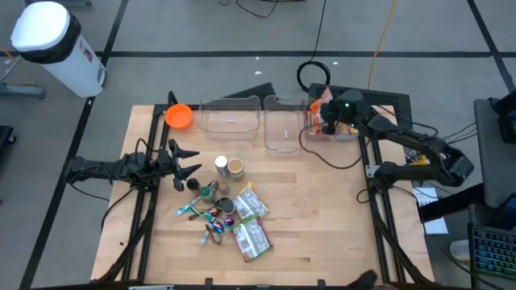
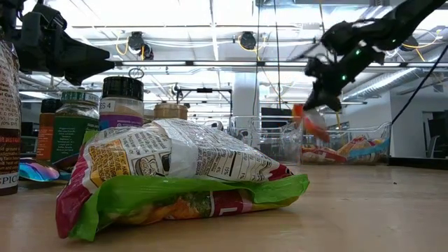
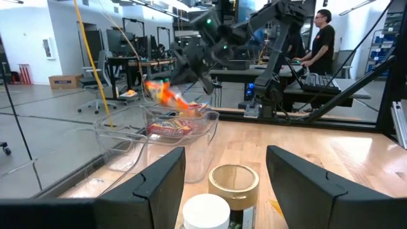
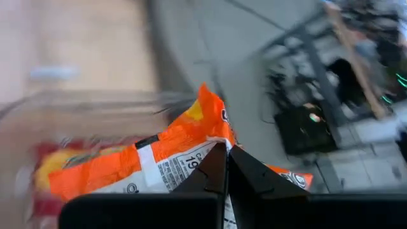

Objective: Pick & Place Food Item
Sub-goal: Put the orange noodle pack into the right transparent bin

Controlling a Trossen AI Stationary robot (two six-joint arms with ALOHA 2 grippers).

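The right claw (image 1: 329,122) hangs above the far right clear bin (image 1: 334,133), its two fingers pressed together on the edge of an orange snack packet (image 4: 159,156). The packet dangles just under the claw, lifted off the snacks already lying in that bin. In the low view the same packet (image 2: 310,122) shows as an orange blur below the claw (image 2: 323,99), over the bin's rim.

The left claw (image 1: 184,161) waits near the left edge of the wooden surface (image 1: 322,217), fingers apart and empty. Directly ahead of it stand a white-lidded jar (image 1: 221,164) and a tan-lidded jar (image 1: 235,167). Beyond those, toward the near side, lie two green-and-red snack bags (image 1: 251,221) among small bottles. Two more clear bins (image 1: 230,121) sit left of the right claw, with an orange bowl (image 1: 178,117) farther left. A person (image 3: 323,38) stands in the room behind.
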